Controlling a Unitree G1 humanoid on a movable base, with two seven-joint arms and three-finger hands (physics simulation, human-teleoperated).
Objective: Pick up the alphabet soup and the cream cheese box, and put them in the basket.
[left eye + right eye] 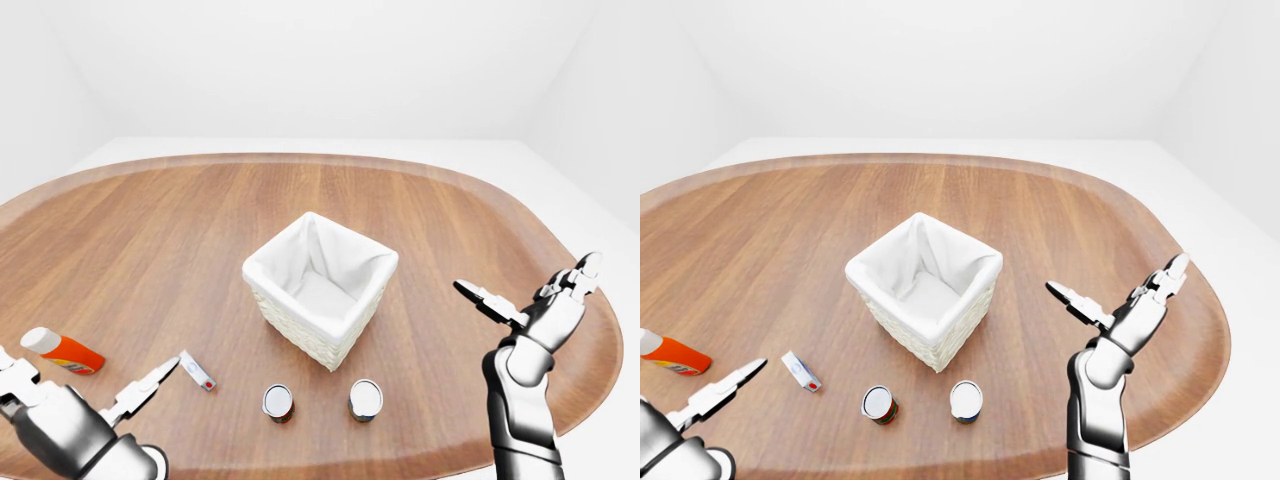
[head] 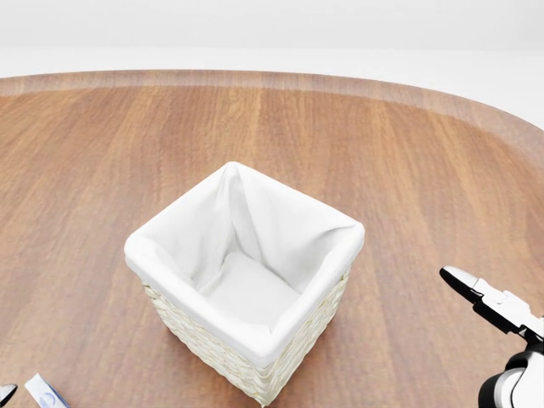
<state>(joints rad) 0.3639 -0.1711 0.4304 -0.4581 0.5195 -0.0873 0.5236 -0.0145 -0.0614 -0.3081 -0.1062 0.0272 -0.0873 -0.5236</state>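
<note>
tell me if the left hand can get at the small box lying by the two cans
Probably yes. The left hand is open, its fingertip just short of the small box, with only bare table between them. The cans and the basket stand off to the right.

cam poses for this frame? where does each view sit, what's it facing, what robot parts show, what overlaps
Head view: on the head, pitched down at the basket on the wooden table; the right hand shows at the lower right, and just the tip of the left at the lower-left edge.
Left-eye view: on the head, wider, facing over the table; shows the left hand, right hand, two cans and an orange bottle.
Right-eye view: paired camera with nearly the same picture, everything shifted left.
Shared: all three see the basket and the right hand.
</note>
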